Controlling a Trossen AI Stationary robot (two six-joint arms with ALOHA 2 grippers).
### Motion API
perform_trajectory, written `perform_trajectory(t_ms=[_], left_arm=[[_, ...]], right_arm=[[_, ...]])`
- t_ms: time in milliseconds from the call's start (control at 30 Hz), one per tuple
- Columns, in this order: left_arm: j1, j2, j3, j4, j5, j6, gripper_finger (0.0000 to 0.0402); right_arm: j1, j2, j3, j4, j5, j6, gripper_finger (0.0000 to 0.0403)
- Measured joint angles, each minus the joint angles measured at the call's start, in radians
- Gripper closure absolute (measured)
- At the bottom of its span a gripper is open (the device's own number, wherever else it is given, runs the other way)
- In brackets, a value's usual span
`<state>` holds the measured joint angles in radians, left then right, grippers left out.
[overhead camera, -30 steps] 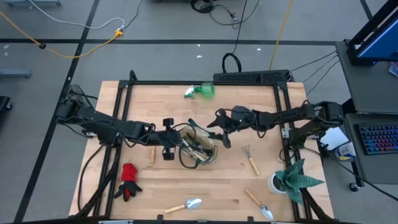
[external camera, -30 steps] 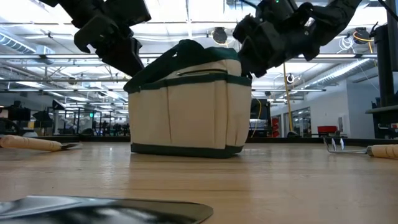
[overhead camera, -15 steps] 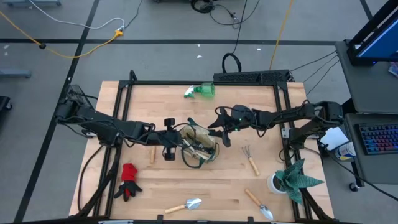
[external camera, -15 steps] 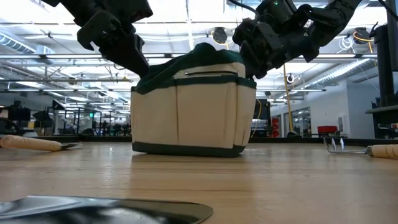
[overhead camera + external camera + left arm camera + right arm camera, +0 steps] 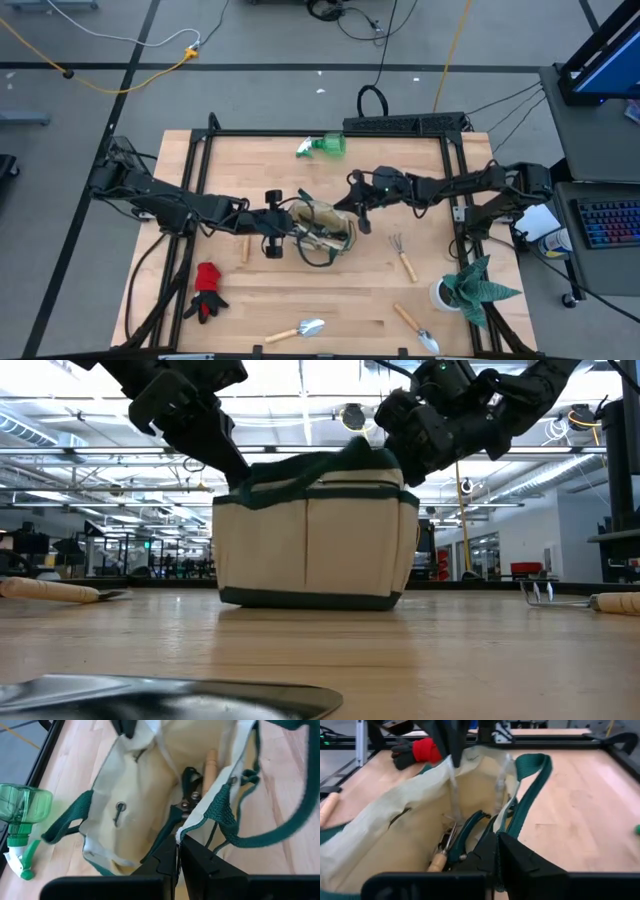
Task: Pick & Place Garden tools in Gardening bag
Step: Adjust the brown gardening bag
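The cream-and-green gardening bag [image 5: 322, 236] stands on its base mid-table, mouth up. Inside lie black pruning shears [image 5: 186, 795] and a wooden-handled tool [image 5: 210, 767]. My left gripper [image 5: 288, 226] is shut on the bag's left rim, and my right gripper [image 5: 356, 217] is shut on its right rim. Around the bag lie a green spray bottle [image 5: 322, 147], a red glove [image 5: 207, 290], two trowels [image 5: 298, 329] [image 5: 416, 329], a fork-rake [image 5: 402, 256] and another wooden-handled tool [image 5: 243, 248]. My left gripper pinches the bag's cream top rim [image 5: 186, 826] between its two fingers, beside a green handle strap. It slants down from the table's left. The bag stays on the table. My right gripper pinches the opposite rim [image 5: 501, 824] next to the green handle strap [image 5: 530, 785], slanting down from the table's right. The mouth is held spread between both grippers.
A spiky green plant in a white pot [image 5: 468, 287] stands at the near right corner. The dark frame rails [image 5: 200, 180] run along the table's sides. Bare wood [image 5: 330, 290] lies between the bag and the near trowels.
My right gripper has shut on the bag's right rim. The bag has slid a little toward the table's right edge, and its top edge, humped before, now runs flatter between the two grippers.
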<state>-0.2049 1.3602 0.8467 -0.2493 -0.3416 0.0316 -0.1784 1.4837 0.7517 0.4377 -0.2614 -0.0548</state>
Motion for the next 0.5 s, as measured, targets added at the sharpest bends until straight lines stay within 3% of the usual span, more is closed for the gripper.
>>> perform_trajectory(t_ms=[500], left_arm=[[0.066, 0.0, 0.0, -0.014, -0.044, 0.01, 0.0376]], right_arm=[[-0.099, -0.003, 0.005, -0.016, -0.001, -0.122, 0.0392]])
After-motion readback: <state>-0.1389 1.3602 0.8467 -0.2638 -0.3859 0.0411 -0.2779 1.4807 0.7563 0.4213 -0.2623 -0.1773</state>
